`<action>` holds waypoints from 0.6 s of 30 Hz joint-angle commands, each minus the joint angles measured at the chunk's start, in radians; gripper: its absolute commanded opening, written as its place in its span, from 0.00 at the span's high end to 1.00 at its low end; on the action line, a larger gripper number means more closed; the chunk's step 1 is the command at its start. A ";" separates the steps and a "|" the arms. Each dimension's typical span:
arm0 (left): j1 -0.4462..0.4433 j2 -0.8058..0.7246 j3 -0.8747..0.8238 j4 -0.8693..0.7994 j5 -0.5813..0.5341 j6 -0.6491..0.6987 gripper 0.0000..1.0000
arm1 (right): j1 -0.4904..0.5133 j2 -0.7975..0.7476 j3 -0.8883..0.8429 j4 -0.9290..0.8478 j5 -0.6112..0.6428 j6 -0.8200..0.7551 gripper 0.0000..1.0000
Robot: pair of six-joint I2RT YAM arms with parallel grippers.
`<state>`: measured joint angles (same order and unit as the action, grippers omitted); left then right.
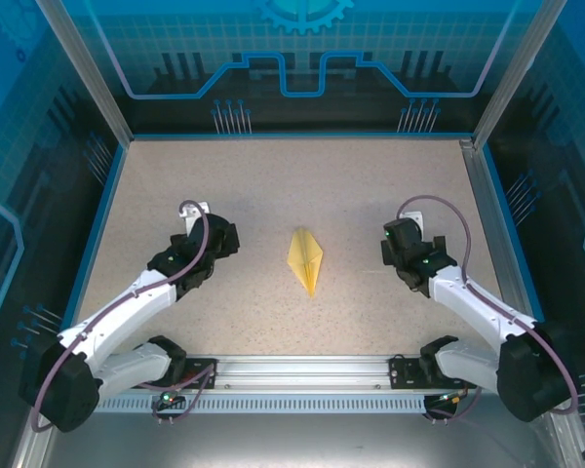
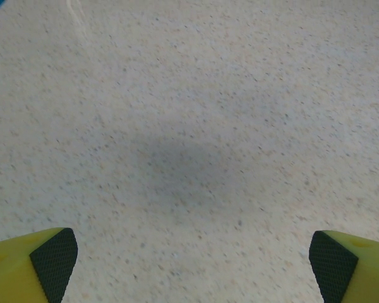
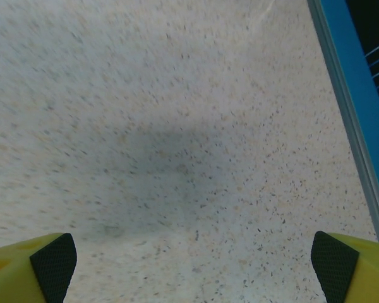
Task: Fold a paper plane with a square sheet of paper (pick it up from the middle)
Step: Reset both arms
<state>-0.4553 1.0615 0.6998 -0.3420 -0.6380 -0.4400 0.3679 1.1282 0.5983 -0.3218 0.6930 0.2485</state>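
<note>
A yellow paper plane [image 1: 306,258] lies on the speckled table [image 1: 273,185] between the two arms, a narrow dart with a centre crease, its point toward the near edge. My left gripper [image 1: 214,239] hangs to the left of it, well apart. In the left wrist view that gripper [image 2: 192,262] stands open, with bare tabletop between its fingertips [image 2: 54,262]. My right gripper [image 1: 402,244] hovers to the right of the plane, also apart. In the right wrist view it [image 3: 192,262] is open too, its fingertips [image 3: 333,265] wide over bare table.
A blue rim [image 1: 302,136] edges the table at the back and sides; it also runs down the right of the right wrist view as a blue rim [image 3: 350,95]. A metal rail [image 1: 302,370] spans the near edge by the arm bases.
</note>
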 commanded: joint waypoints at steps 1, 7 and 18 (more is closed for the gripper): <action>0.061 0.005 -0.041 0.098 -0.025 0.132 0.02 | -0.049 -0.013 -0.021 0.214 -0.087 -0.107 0.01; 0.181 0.027 -0.112 0.231 0.006 0.191 0.01 | -0.116 0.031 -0.136 0.547 -0.226 -0.181 0.00; 0.266 0.150 -0.285 0.780 0.172 0.353 0.02 | -0.167 0.172 -0.219 0.966 -0.376 -0.261 0.01</action>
<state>-0.2150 1.1843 0.4633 0.1913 -0.5430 -0.1547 0.2211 1.2816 0.3985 0.4473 0.3923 0.0162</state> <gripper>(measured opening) 0.986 0.994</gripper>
